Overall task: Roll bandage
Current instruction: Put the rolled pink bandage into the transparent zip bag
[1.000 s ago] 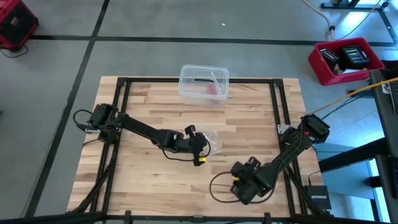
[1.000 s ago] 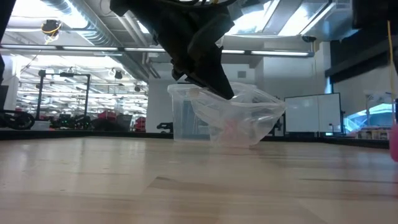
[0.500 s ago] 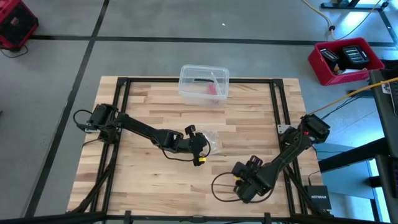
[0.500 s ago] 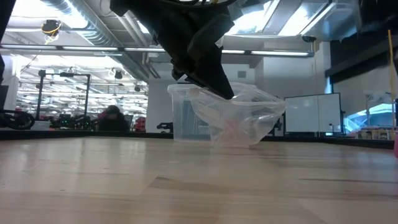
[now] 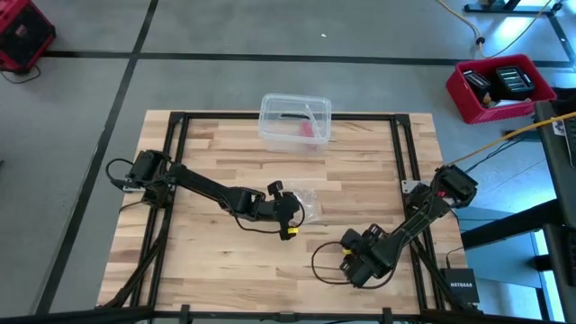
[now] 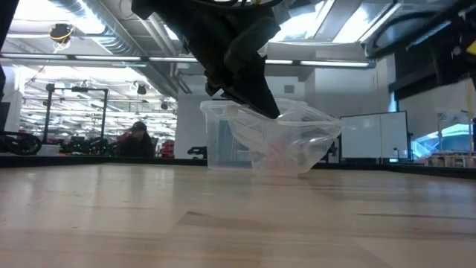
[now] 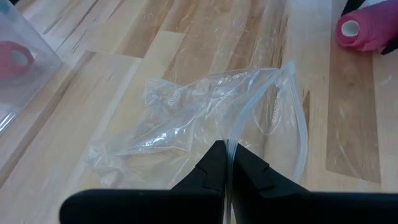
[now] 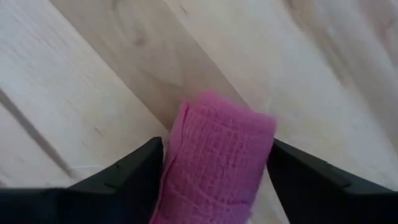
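My right gripper [image 8: 214,171] stands over the near right part of the table [image 5: 216,162], jaws spread wide but not fully. The bandage [image 8: 214,165], a pink roll of open-weave fabric, sits between them in the right wrist view. Whether the fingers [image 8: 134,171] press it or merely flank it, I cannot tell. In the left wrist view the same roll shows as a short pink cylinder with a pale hollow core, well apart from the wrapper [image 7: 205,124].

My left gripper [image 7: 227,171] is closed, its tips pinching an edge of that clear plastic wrapper near the table's middle. The clear box [image 5: 295,121] stands at the far edge.

Handling, as I judge it: the roll is light, soft and springy, and its knit surface should grip well against my pads. It will squash under a hard squeeze, and a loose tail could unwind. I would take it across the middle of its curved side, not by the ends.

Orientation: in the right wrist view the long axis seems to run forward between my fingers, roughly parallel to them. In the left wrist view one open end faces that camera.
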